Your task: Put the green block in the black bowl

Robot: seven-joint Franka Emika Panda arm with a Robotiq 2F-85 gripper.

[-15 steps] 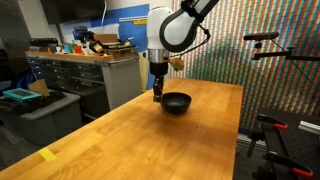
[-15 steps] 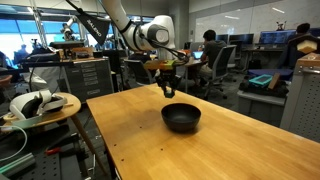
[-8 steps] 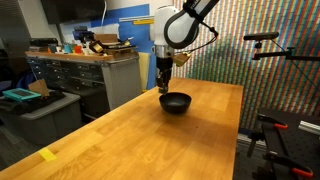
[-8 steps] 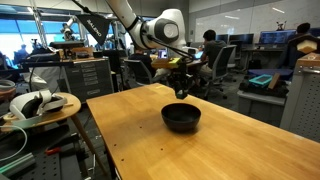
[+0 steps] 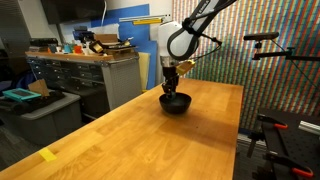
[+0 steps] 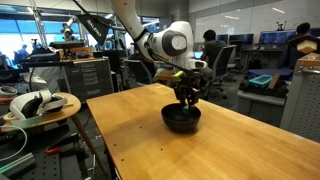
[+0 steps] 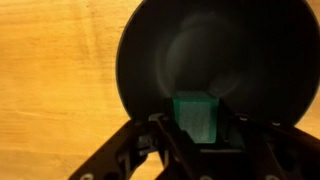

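The black bowl (image 5: 175, 102) stands on the wooden table, also seen in an exterior view (image 6: 182, 119) and filling the wrist view (image 7: 215, 60). My gripper (image 5: 171, 88) hangs straight down right over the bowl, also in an exterior view (image 6: 187, 97). In the wrist view the gripper (image 7: 197, 128) is shut on the green block (image 7: 196, 116), a small green cube held between the two fingers above the bowl's inside. The block is a small green patch in one exterior view and hard to make out in the other.
The wooden table (image 5: 140, 140) stretches toward the camera, with a yellow tape mark (image 5: 48, 154) near its front corner. A teal tray (image 5: 18, 96) lies on a grey bin beside the table. A small round table with a white headset (image 6: 35, 102) stands next to the table.
The arm has carried the block sideways from beside the bowl to directly above it and has come lower toward the bowl.
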